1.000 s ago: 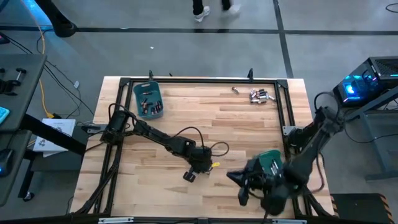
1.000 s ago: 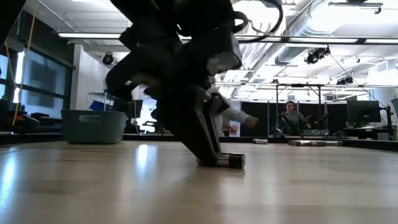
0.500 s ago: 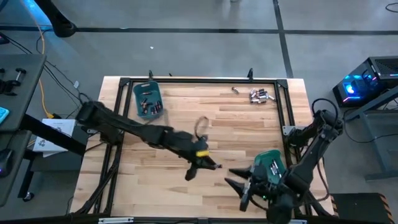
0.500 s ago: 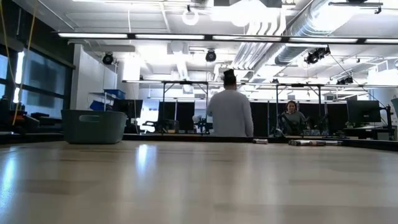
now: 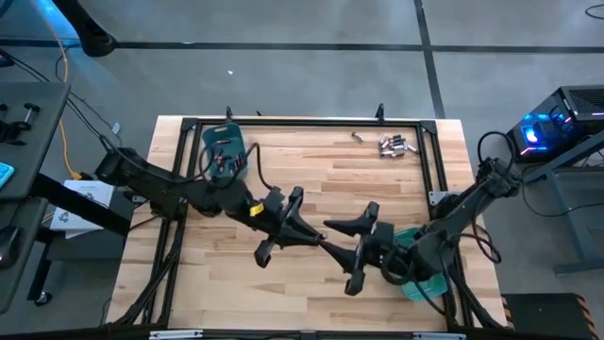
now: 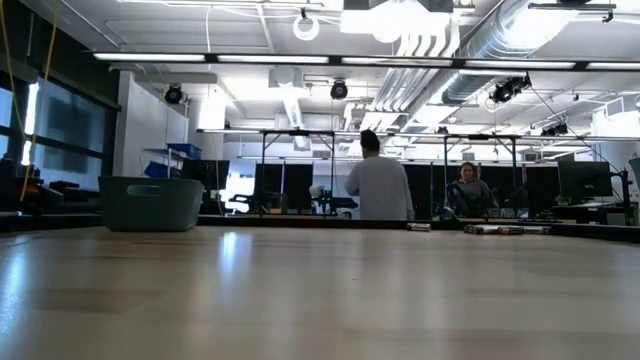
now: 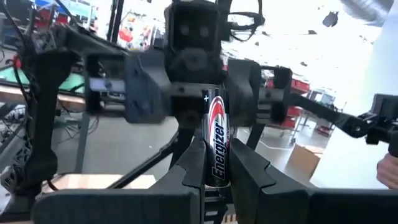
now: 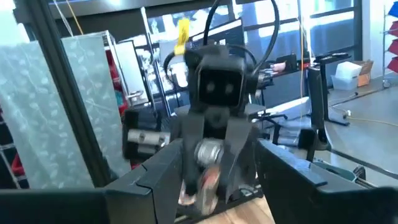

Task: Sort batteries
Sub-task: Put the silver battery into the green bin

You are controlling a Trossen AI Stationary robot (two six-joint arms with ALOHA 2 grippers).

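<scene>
Both grippers meet nose to nose above the middle of the table. My left gripper (image 5: 324, 244) is shut on a black and silver battery (image 7: 215, 140). My right gripper (image 5: 343, 253) faces it and is open, its fingers (image 7: 146, 87) standing on either side of the battery, apart from it as far as I can see. The right wrist view shows the battery's silver end (image 8: 208, 152) between the left gripper's fingers. More batteries lie in a loose heap (image 5: 396, 144) at the far right and in a teal bin (image 5: 225, 151) at the far left. A second teal bin (image 5: 422, 281) shows under the right arm. My left gripper pinches the battery's lower half (image 7: 215, 169) between its two fingertips (image 7: 194, 165). The fingers come level from the table's left side. The battery's upper half sticks out past the fingertips. It is lifted clear of the table.
A black frame (image 5: 311, 123) runs round the table's edges. One stray battery (image 5: 358, 136) lies left of the heap. In the low view the far left bin (image 6: 150, 203) stands at the table's back, with people in the room behind. Bare wood (image 5: 311, 179) lies between bin and heap.
My left gripper has lifted the battery off the table near the front, risen, and swung level toward the right arm. My right gripper has opened and moved from the near right toward the table's middle, turning until it faces the left gripper.
</scene>
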